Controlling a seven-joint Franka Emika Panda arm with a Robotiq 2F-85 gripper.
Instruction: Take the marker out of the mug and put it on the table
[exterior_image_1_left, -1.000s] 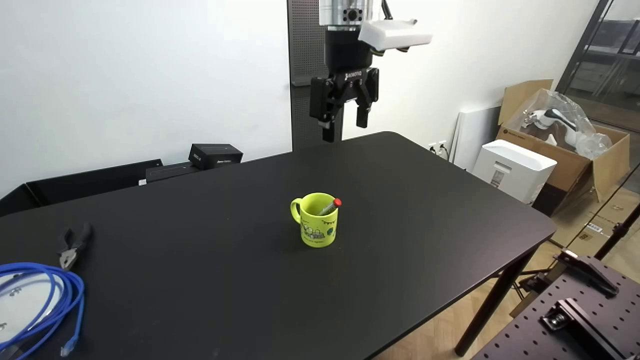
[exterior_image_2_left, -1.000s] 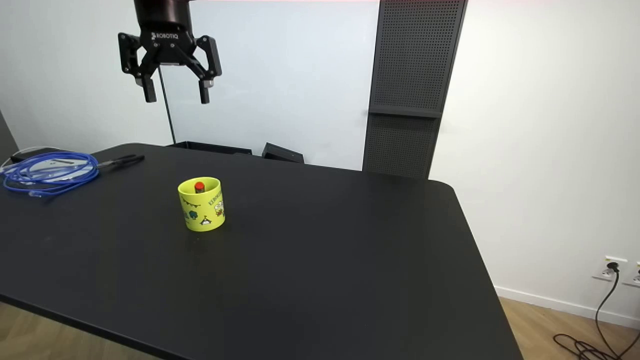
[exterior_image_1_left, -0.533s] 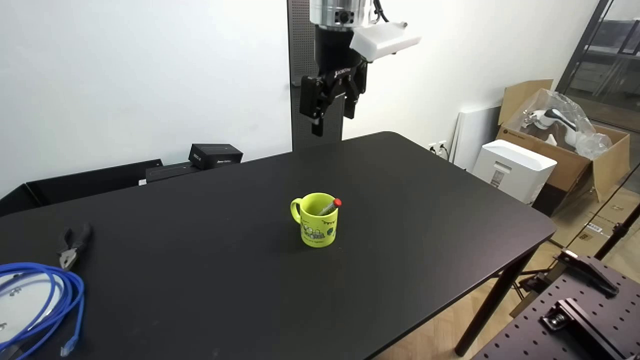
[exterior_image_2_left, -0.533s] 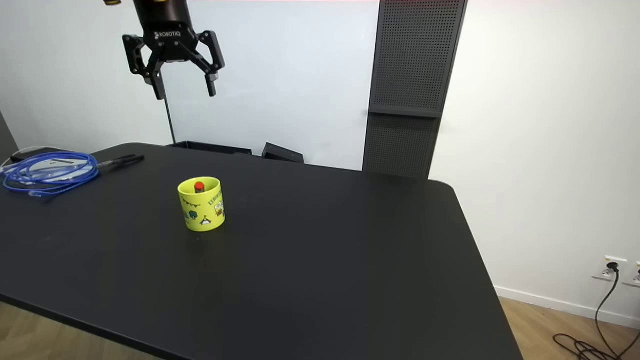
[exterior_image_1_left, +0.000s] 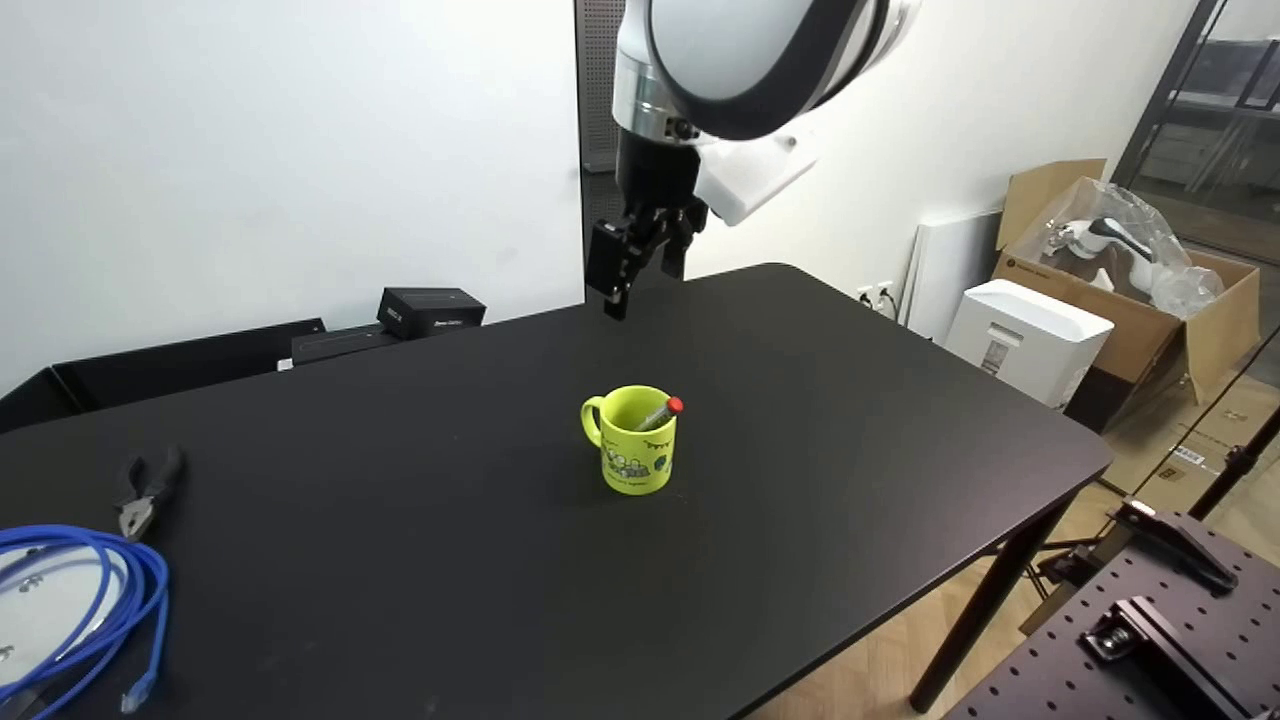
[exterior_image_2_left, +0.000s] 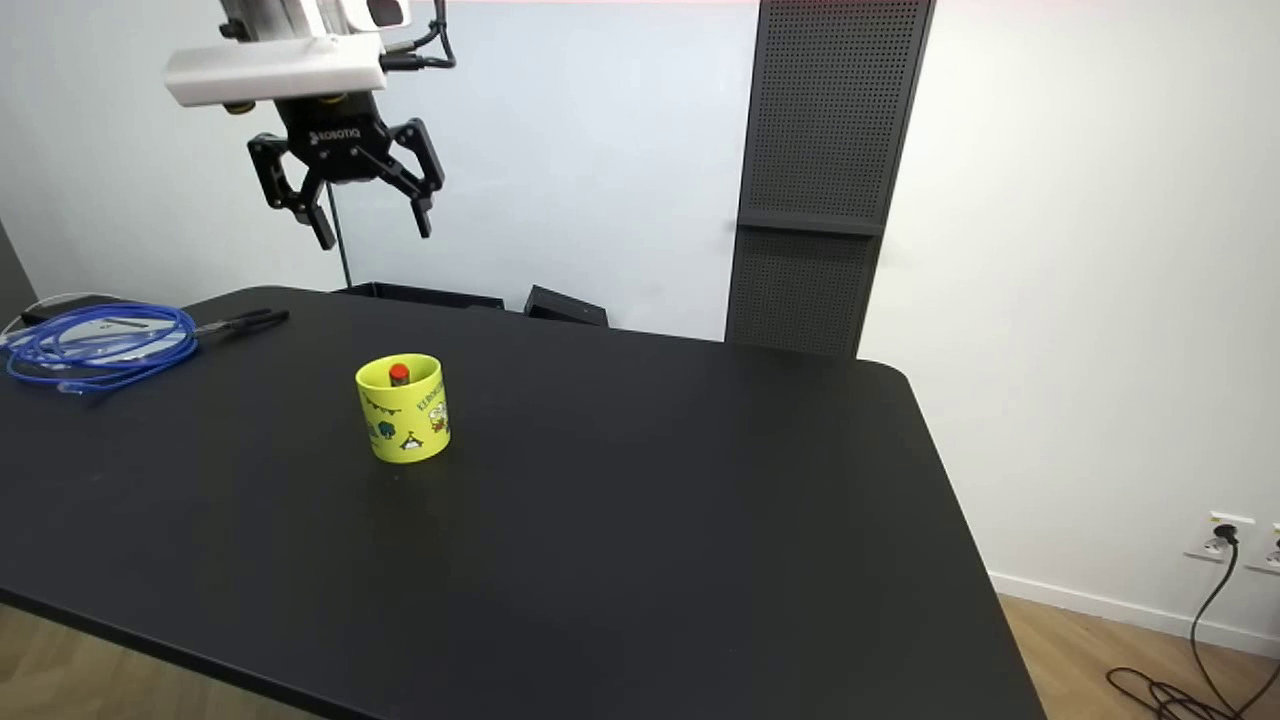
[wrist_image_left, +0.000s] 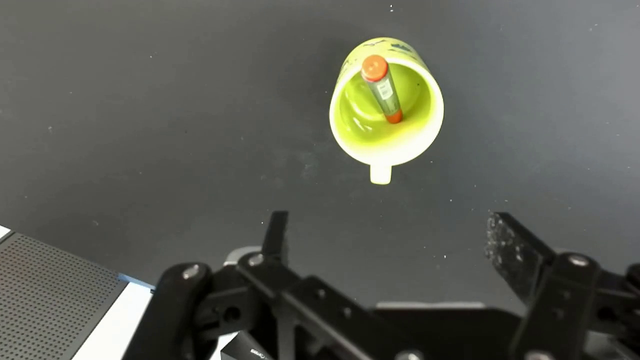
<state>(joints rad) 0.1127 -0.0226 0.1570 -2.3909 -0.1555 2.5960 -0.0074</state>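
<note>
Calling this the reach step, ahead of any grasp, lift-out or placing. Seeing the hand (exterior_image_2_left: 377, 240) spread wide and empty in both exterior views, up above the table (exterior_image_2_left: 700, 520), well apart from the upright mug (exterior_image_2_left: 405, 422). Next up: bring it forward over the mug's mouth, get the fingers (wrist_image_left: 510, 250) either side of the marker (wrist_image_left: 386, 94) at its cap (wrist_image_left: 375, 68), come down, pinch. Would go slow by the rim (wrist_image_left: 386, 156); could clip it and tip the mug, or push the marker deeper. Then pull up along the lean, swing clear, lay it on the table.

Seeing the marker inside the mug, tilted, with cap at the rim opposite the handle (wrist_image_left: 381, 175) and running down toward the handle side. In wrist view, sitting below the hand and ahead of the fingers, roughly centred between them sideways. Looks fine for closing across its width; needs forward and down travel first. Can't tell about cap-to-rim contact.
</note>
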